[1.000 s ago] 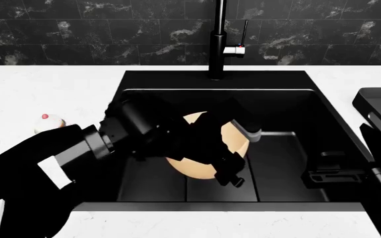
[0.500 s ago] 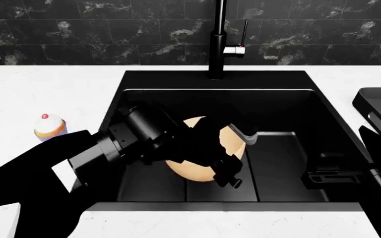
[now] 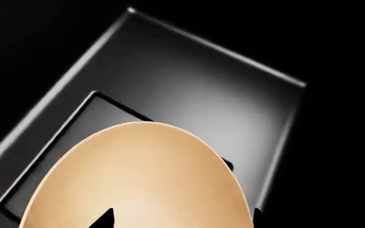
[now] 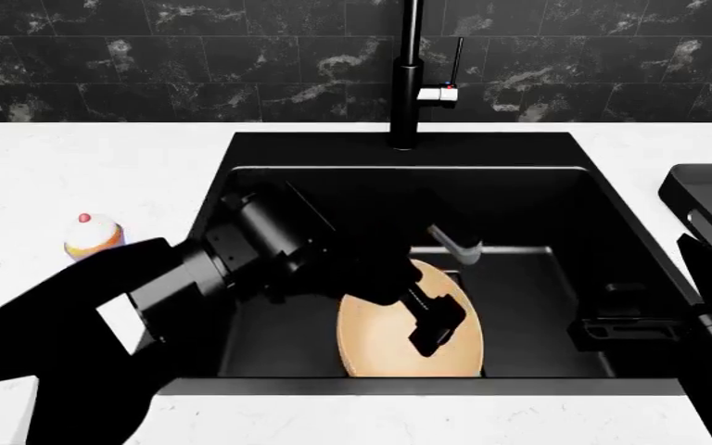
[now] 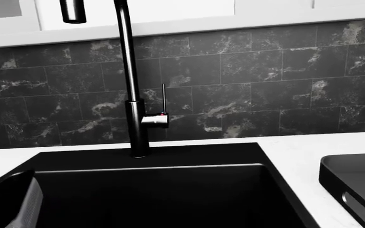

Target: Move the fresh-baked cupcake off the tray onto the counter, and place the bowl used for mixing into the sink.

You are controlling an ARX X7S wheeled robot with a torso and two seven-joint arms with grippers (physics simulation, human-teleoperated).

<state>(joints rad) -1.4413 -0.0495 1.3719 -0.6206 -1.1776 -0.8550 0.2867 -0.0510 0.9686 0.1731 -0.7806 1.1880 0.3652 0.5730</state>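
The tan bowl [image 4: 387, 345] lies on the floor of the black sink [image 4: 307, 153], near its front wall. My left gripper [image 4: 447, 286] hangs over it with its jaws spread wide. One finger is above the bowl and the other stands clear behind it. In the left wrist view the bowl [image 3: 138, 175] fills the lower part under that gripper [image 3: 182, 221]. The cupcake [image 4: 90, 235] stands on the white counter [image 4: 84, 167], left of the sink. The dark grey tray [image 4: 708, 199] is at the right edge and also shows in the right wrist view [image 5: 353, 175]. My right gripper [image 4: 606, 311] hovers open and empty at the sink's right side.
The tall black tap [image 4: 403, 74] stands behind the sink, with its lever to the right; the right wrist view shows it too [image 5: 131, 95]. A black marbled tile wall [image 4: 146, 56] backs the counter. My left arm [image 4: 96, 315] reaches over the sink's front left corner.
The bowl, held tilted up in my left gripper before, has dropped and now lies tilted on the sink floor. The left arm has pulled back slightly; the right arm is unmoved.
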